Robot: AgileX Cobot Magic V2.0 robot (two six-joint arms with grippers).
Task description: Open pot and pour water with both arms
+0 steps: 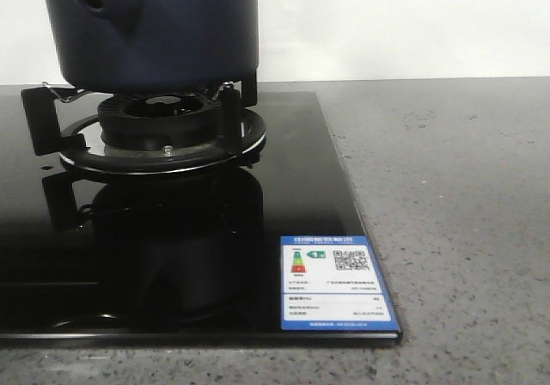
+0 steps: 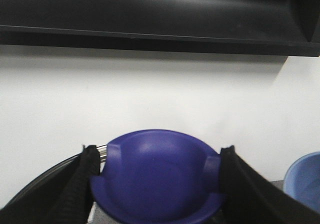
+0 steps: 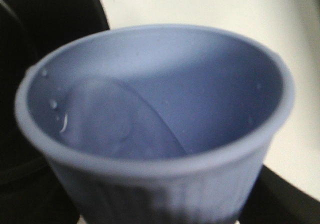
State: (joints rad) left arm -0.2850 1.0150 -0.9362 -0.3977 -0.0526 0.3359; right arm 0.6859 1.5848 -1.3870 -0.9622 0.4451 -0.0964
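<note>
Risk of spilling: right hand (image 3: 160,214) pinches a tilted pale cup (image 3: 155,124) holding water. Left hand (image 2: 157,184) pinches the blue lid (image 2: 157,176); a slip drops it.

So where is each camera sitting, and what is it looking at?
Front view: low, near the counter, facing forward at the pot on its stove burner; no robot parts show.
Left wrist view: on the left arm, looking past its two black fingers at the rounded blue lid knob between them, a white wall behind.
Right wrist view: on the right arm, looking into the pale blue cup, with water in it.
Shared: the cup's edge also shows in the left wrist view.
</note>
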